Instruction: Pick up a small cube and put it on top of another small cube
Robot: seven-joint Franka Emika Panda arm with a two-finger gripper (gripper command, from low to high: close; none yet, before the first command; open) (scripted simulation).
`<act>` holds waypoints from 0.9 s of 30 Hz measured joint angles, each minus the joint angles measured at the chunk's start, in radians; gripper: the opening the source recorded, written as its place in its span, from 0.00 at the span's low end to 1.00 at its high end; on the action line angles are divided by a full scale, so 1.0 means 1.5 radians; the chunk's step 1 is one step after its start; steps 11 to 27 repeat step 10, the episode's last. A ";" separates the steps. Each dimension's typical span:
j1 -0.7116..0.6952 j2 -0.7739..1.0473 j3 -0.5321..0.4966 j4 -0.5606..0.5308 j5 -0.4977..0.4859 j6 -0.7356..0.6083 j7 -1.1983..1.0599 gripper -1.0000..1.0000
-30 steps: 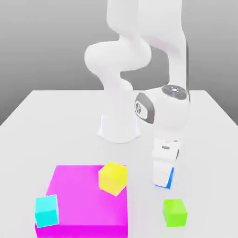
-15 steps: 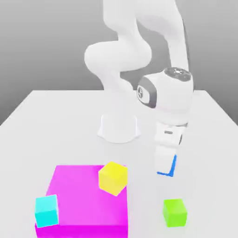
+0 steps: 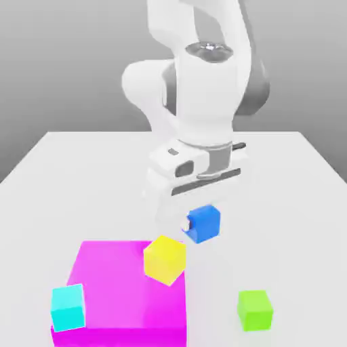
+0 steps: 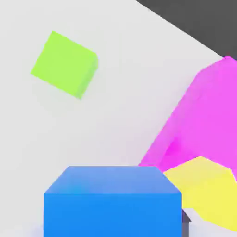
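Table [image 3: 41, 169] first: its white top carries a big magenta block [image 3: 115, 291] toward the exterior view's left, with a yellow cube [image 3: 165, 258] on its far right corner and a cyan cube [image 3: 68, 306] at its near left corner, and a green cube [image 3: 255, 309] sitting alone on the bare surface toward the exterior view's right; the arm [image 3: 203, 101], which a second ago reached down on the exterior view's right side with its hand low over the table, has swung toward the middle and risen, so its wrist now faces the camera above the magenta block's far edge; the gripper [image 3: 192, 226] has kept its jaws pinched on the blue cube [image 3: 205, 223], which was down at table level a second ago and now hangs clear of the surface, just above and beside the yellow cube without touching it; the hand view agrees, with the blue cube [image 4: 112, 201] held close below the camera, the yellow cube [image 4: 203, 190] just beside it and the green one [image 4: 65, 64] well apart on the table; judged from this, the pick-up is done and the carry is under way, and the yellow cube looks the likeliest place to set it down, though the blue cube is not yet squarely over it.
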 joint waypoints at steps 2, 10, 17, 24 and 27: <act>-0.023 -0.009 -0.011 0.015 0.003 -0.024 0.029 0.00; -0.029 0.081 -0.019 -0.004 0.012 0.085 0.032 1.00; -0.029 0.081 -0.019 -0.004 0.012 0.085 0.032 1.00; -0.029 0.081 -0.019 -0.004 0.012 0.085 0.032 1.00; -0.029 0.081 -0.019 -0.004 0.012 0.085 0.032 1.00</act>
